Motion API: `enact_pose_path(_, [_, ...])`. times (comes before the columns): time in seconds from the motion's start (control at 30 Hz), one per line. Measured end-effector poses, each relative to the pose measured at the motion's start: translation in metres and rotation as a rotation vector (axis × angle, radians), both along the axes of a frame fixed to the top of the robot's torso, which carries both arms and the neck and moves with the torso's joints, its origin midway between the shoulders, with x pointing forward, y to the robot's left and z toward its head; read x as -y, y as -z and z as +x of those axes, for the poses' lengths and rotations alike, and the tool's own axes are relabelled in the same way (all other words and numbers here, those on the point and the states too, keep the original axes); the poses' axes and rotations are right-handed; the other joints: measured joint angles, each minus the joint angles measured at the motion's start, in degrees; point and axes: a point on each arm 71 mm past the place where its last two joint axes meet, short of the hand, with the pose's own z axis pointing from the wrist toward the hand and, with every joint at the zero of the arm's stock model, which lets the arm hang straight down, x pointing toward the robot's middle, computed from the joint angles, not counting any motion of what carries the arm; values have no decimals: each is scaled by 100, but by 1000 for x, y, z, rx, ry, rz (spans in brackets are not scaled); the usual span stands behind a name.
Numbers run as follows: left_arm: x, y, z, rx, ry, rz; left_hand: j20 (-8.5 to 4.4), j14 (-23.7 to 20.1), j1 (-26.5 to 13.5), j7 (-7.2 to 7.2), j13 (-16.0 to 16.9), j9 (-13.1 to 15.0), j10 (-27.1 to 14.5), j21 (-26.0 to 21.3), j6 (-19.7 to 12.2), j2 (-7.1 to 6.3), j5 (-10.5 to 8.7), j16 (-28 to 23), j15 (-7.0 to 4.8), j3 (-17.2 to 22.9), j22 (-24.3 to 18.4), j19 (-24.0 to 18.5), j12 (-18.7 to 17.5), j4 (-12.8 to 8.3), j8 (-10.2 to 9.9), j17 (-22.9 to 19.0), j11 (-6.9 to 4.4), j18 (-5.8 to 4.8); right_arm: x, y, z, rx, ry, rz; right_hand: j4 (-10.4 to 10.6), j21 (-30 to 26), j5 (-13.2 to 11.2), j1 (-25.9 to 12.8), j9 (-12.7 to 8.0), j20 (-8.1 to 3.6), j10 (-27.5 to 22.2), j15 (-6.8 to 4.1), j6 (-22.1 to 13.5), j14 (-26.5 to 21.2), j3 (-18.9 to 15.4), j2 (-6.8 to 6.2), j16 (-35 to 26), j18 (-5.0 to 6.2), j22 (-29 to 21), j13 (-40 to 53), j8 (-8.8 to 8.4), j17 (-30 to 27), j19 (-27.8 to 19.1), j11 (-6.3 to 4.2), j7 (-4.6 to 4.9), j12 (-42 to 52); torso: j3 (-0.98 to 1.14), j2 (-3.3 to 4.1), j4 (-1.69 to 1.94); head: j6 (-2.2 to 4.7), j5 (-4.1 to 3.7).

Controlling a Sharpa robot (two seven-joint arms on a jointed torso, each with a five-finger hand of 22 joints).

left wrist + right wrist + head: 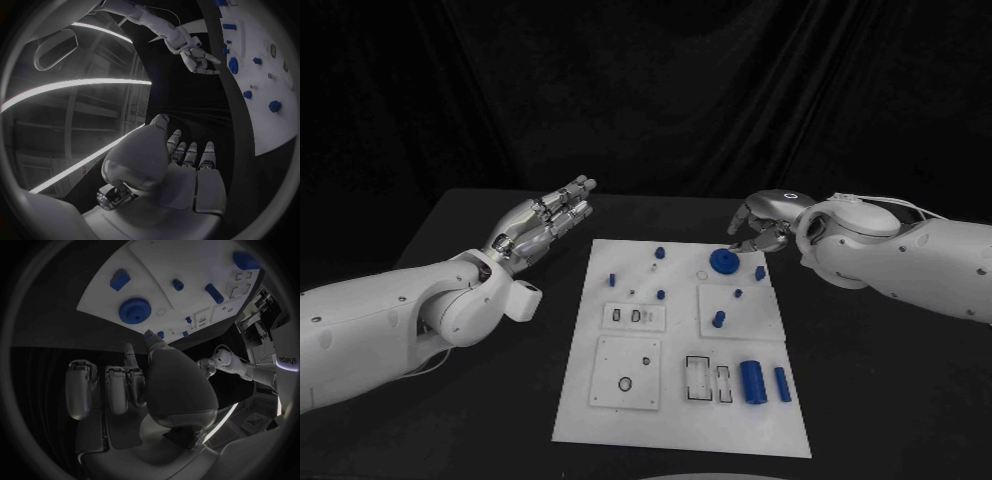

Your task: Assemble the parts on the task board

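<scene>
**Right hand poised beside the gear, nothing yet gripped**

The right silver hand hovers at the far edge of the white rectangular task board, just beside the round blue toothed gear. Its fingers are loosely curled, and it seems to hold nothing, though the fingertips are hard to read. The left silver hand hangs flat and spread, empty, left of the board. Judged step: reaching for the gear. Next, the fingers must close around its rim.
</scene>
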Motion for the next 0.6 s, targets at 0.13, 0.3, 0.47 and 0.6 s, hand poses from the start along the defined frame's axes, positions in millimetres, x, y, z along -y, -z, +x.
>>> enact_pose_path(0.13, [0, 0, 0, -2, 1, 1, 0, 0, 0, 0, 1, 0, 0, 0, 0, 0, 0, 0, 0, 16, 0, 0, 0, -16, 0, 1, 0, 0, -1, 4, 0, -12, 3, -1, -18, -24, 0, 0, -57, 0, 21, 0, -427, 0, -18, 0, 0, 0, 0, 0, -76, -1, 0, -21, -22, 0, 0, 0, 2, -10, 13])
enact_pose_path(0.3, [-1, 1, 1, -4, 0, 3, 0, 0, 0, 0, 0, 0, 0, 0, 0, 0, 0, 0, 0, 16, 0, 0, 0, -16, 0, 1, 0, 0, -1, 7, -1, -22, 4, -1, -82, -135, 0, 35, -116, -20, 23, -20, -683, 20, -13, 17, 0, 1, -1, -1, -79, -1, 20, -23, -49, 0, -1, 0, 1, 25, 21])
enact_pose_path(0.47, [-1, 1, 1, -5, 0, 4, 0, 0, 0, 0, -2, 0, 0, 0, 0, 0, 0, 0, 0, 16, 1, 0, 0, -16, 0, 2, 0, 0, -2, 10, -1, -26, 1, -4, -128, -135, 0, 109, -101, -20, 41, -20, -681, 20, 1, 15, 0, 1, -1, -1, -30, -1, 20, -41, -48, 0, -3, -2, -8, 34, 26])
enact_pose_path(0.6, [-1, 1, 1, -6, 3, 3, 0, 0, 0, 0, -3, 0, 0, 0, 0, 0, 0, 0, 0, 32, 1, 0, 0, 0, 0, 2, 0, 0, -2, 14, -1, -31, 2, -10, -128, -135, 0, 109, -76, -20, 41, -20, -640, 20, 1, 15, 0, 2, -1, -1, -23, -1, 20, -41, -49, 0, -2, -2, -8, 30, 27])
